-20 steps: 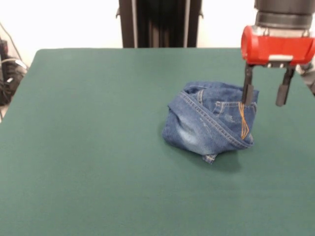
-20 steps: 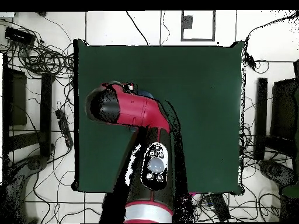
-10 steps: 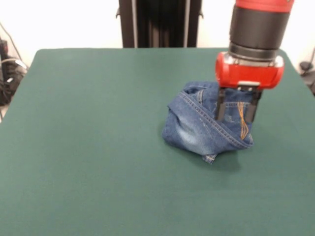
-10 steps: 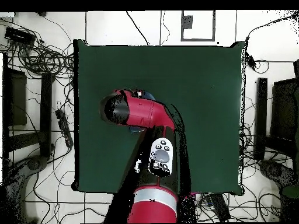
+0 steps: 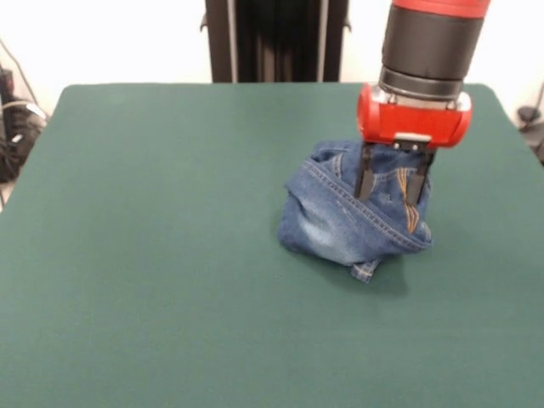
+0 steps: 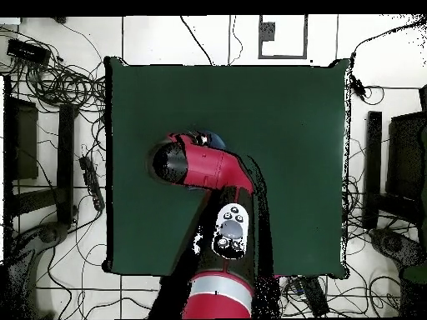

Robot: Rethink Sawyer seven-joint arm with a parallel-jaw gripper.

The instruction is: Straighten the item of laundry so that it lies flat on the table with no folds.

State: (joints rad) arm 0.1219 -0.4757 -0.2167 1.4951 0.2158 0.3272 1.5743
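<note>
The blue denim jeans (image 5: 340, 221) lie crumpled in a heap at the right of the dark green table (image 5: 153, 238), with an orange-stitched pocket facing front. My gripper (image 5: 389, 187) hangs at a slight tilt over the heap's right part, its two dark fingers (image 5: 365, 178) spread apart and pressed into the denim around the pocket. In the overhead view the red arm (image 6: 200, 167) covers nearly all of the jeans; only a small blue bit (image 6: 213, 138) shows at its far edge.
The robot's black pedestal (image 5: 276, 38) stands at the table's far edge. Cables and equipment (image 6: 50, 92) lie on the floor around the table.
My gripper has moved left from beside the heap to over it and come down, so its fingers now sit in the denim. The jeans have shifted slightly.
</note>
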